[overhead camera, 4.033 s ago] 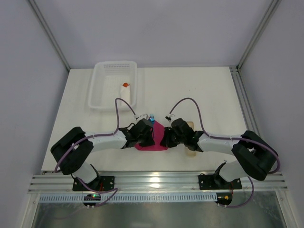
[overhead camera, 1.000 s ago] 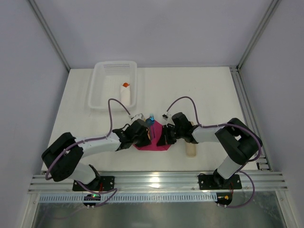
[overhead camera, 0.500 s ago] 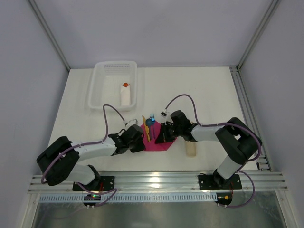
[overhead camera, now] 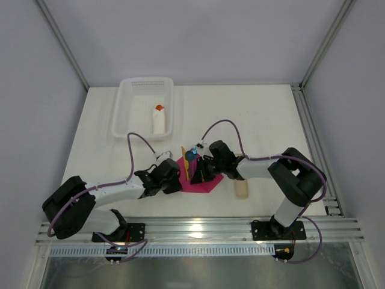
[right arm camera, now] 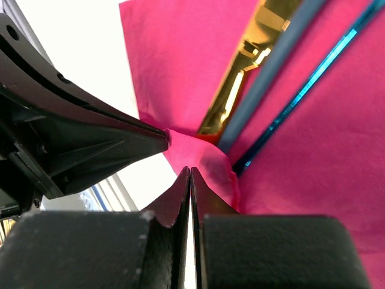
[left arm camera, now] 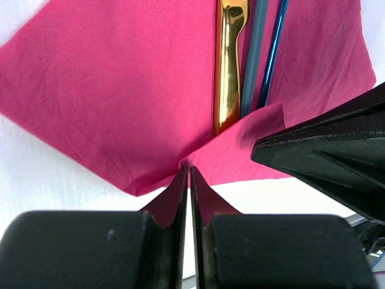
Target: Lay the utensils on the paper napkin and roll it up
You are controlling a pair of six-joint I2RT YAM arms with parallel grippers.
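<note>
While the roll is only beginning | left gripper [left arm camera: 187, 171] closed, pinching napkin [left arm camera: 120, 90] at its near flap | utensils [left arm camera: 228, 72] side by side mid-napkin, ends at flap | right gripper [right arm camera: 190, 174] closed on same flap | next: both carry flap evenly over utensils, no tearing.

The paper napkin [overhead camera: 203, 182], a thin magenta-pink sheet, is spread corner-on, well apart from the white basket [overhead camera: 123, 114] and nearer than it. Its near corner is folded up over the handle ends of the utensils [right arm camera: 271, 84]. The yellow-orange knife [left arm camera: 228, 66], blue spoon [overhead camera: 190, 155] and blue fork [overhead camera: 194, 147] are laid side by side along its middle, the knife nearest the basket.
</note>
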